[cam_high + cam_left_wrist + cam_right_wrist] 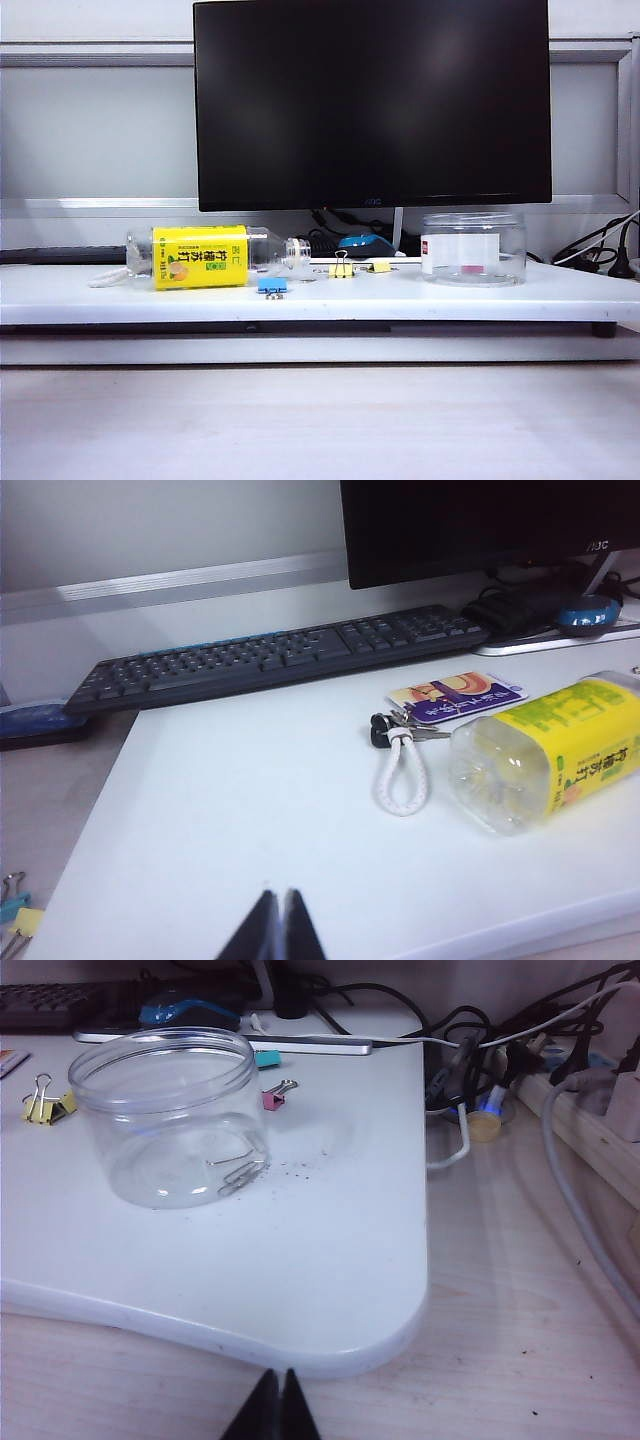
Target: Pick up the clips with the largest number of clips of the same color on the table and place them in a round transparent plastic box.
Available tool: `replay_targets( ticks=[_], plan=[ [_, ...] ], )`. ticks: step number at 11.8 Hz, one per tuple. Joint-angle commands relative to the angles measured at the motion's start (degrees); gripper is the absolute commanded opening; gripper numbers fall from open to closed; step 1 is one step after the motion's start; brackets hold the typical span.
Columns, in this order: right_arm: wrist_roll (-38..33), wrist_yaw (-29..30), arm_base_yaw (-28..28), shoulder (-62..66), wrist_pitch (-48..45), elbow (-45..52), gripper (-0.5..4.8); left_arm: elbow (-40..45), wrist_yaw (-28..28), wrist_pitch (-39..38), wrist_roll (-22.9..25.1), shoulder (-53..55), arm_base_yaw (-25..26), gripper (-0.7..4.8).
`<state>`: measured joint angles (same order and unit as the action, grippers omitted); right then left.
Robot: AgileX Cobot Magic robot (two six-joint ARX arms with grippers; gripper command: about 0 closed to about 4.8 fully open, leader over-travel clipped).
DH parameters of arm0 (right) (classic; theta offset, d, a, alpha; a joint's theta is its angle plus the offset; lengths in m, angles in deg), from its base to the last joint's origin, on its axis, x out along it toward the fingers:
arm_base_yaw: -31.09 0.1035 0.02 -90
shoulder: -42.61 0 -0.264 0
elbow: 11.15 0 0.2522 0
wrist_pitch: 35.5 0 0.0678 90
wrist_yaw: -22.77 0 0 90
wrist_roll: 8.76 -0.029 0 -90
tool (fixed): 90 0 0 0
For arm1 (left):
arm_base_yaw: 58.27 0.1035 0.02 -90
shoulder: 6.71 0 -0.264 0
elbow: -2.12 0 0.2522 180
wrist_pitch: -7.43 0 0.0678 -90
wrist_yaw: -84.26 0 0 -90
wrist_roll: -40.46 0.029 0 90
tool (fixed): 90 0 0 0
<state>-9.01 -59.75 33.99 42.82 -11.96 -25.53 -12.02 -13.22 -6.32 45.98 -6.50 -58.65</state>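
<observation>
**Nothing picked up yet, both pincers parked**

Still at the very start, by the look of it. Two small yellow binder clips with thin wire handles: one standing up (341, 268), the other lying flat just beside it (379, 266), both on the white counter (330, 300) in front of the black monitor (372, 100). Also one of them visible in the right wrist view (43, 1106), just beside the jar wall. Short wide clear plastic jar with a white label (473, 248) sitting to the right of the clips, near but apart, open top, no yellow clip inside yet; something thin and silvery at its base, can't tell if inside or behind.

Distractors: small blue binder clip (272, 285) nearer the front edge, clear bottle with a yellow label (205, 257) lying on its side to the left.

Left pincer (280, 925) closed up tight, holding nothing, hanging low over the counter's near edge, well apart from the clips. Right pincer (279, 1405) same deal: tips together, empty, off the counter's corner on the jar side.

Next move, probably: open the left pincer, reach past the bottle to the upright yellow clip, grab by the body or handles. Small target, so careful lining up needed, and no bumping the bottle on the way.
</observation>
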Motion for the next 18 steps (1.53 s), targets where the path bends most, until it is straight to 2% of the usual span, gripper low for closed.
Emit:
replay_targets(
  ticks=[1, 6, 7, 8, 9, 10, 11, 13, 14, 15, 16, 17, 18],
  plan=[
    [-0.2, 0.1, 0.0, -0.1, -0.6, -0.1, -0.05, 0.1, -0.3, 0.4, -0.2, -0.2, -0.1, 0.21],
    [-0.7, 0.2, 0.1, -0.1, -1.2, -0.1, -0.05, 0.1, -0.3, 0.5, -0.4, -0.2, -0.1, 0.22],
    [-8.2, 0.3, 0.1, -0.1, -1.9, -0.1, -0.05, 0.1, -2.0, 0.5, -10.7, -0.2, -0.2, 0.22],
    [-20.7, 0.3, 0.1, -0.1, -2.3, -0.1, -0.05, 0.1, -4.7, 0.5, -24.4, -0.2, -0.2, 0.22],
    [-23.8, 0.3, 0.1, -0.1, -2.4, -0.1, -0.05, 0.1, -5.4, 0.8, -27.1, -0.2, -0.2, 0.22],
    [-30.2, 0.9, 0.0, -0.1, -3.0, -0.1, -0.05, 0.1, -6.4, 1.7, -33.2, -0.2, -0.2, 0.22],
    [-32.8, 1.9, 0.0, -0.1, -3.7, -0.1, -0.05, 0.1, -7.2, 2.0, -36.2, -0.2, -0.2, 0.22],
    [-34.4, 9.9, 0.0, -0.1, -8.7, -0.1, -0.04, 0.1, -10.3, 4.0, -38.6, -0.2, -0.2, 0.25],
    [-34.7, 16.0, 0.1, -0.1, -13.6, -0.1, 0.01, 0.0, -13.3, 5.4, -40.0, -0.2, -0.2, 0.33],
    [-36.5, 19.1, 0.1, -0.1, -16.4, -0.9, 0.03, -0.2, -16.5, 7.5, -42.8, -0.2, -0.2, 1.63],
    [-36.1, 19.0, 0.1, -0.1, -14.3, -2.6, 0.04, -2.0, -18.5, 7.8, -43.5, -0.2, -0.2, 2.49],
    [-36.1, 19.2, 0.1, -0.1, -11.3, -4.4, 0.04, -7.5, -23.4, 8.3, -42.8, -0.2, -0.2, 2.49],
    [-35.9, 19.3, 0.1, -0.1, -10.5, -4.8, 0.04, -9.5, -24.5, 8.4, -41.6, -0.2, -0.2, 2.49]
  ],
)
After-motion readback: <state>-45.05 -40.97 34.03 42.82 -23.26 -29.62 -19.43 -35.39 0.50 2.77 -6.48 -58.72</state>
